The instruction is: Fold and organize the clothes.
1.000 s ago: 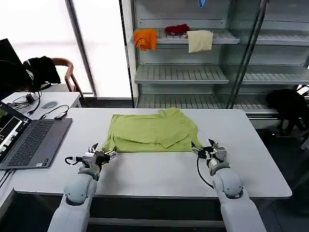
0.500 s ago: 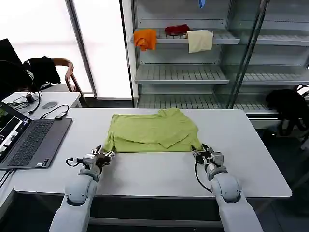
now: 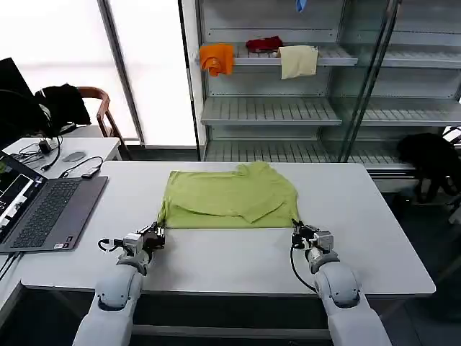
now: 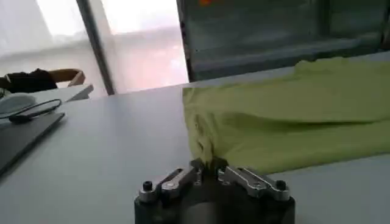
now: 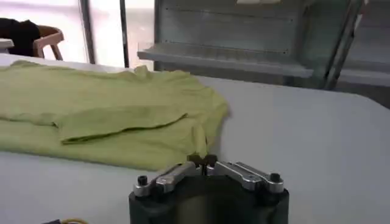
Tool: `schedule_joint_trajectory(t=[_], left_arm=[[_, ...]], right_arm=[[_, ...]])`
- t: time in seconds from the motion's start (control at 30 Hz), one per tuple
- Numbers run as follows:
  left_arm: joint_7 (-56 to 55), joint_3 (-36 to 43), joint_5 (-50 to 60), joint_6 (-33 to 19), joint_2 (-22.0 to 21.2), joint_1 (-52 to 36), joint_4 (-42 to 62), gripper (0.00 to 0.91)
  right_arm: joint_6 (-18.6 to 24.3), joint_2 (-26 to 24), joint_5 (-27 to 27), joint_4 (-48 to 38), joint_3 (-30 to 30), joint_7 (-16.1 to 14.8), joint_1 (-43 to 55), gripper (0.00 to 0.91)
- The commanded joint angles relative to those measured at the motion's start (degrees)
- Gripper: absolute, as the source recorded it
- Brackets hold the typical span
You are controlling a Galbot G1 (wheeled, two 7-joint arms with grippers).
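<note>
Head view gives you the layout: the lime T-shirt (image 3: 229,196) lies flat across the middle of the white table (image 3: 374,231), nearer the far edge than the near one, with its sleeves already folded inward over the body. The left gripper (image 3: 153,236) sits at the shirt's near left corner and the right gripper (image 3: 301,234) at its near right corner, both low on the surface.

In the left wrist view the left gripper (image 4: 209,172) has its fingers brought together on the hem corner, a small pucker of cloth rising from the pinch. The right gripper (image 5: 203,163) does the same on its side, fingers closed with the shirt's corner tucked between them.

You hold both near corners at once because that keeps the hem taut and square; judged from this, the likely next step is pulling the shirt a little toward the table's near edge. The laptop (image 3: 39,209) by the table's left edge lies well apart from the cloth.
</note>
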Motion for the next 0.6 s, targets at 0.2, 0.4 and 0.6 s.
schedule_joint_trajectory(t=[0.2, 0.4, 0.6], left_arm=[[-1.16, -2.13, -5.58, 2.64, 1.18, 11.48, -16.88, 0.000], [-2.76, -4.42, -7.53, 2.69, 0.59, 20.03, -23.24, 0.000], [-4.36, -6.43, -9.56, 2.60, -0.16, 28.39, -27.47, 0.010]], right_arm=[[-1.65, -3.49, 2.15, 17.45, -0.39, 2.40, -12.43, 0.000], [-1.66, -4.59, 2.23, 24.40, -0.66, 4.89, -20.10, 0.000], [-1.62, -4.68, 1.63, 28.11, -1.02, 6.09, -26.54, 0.000]])
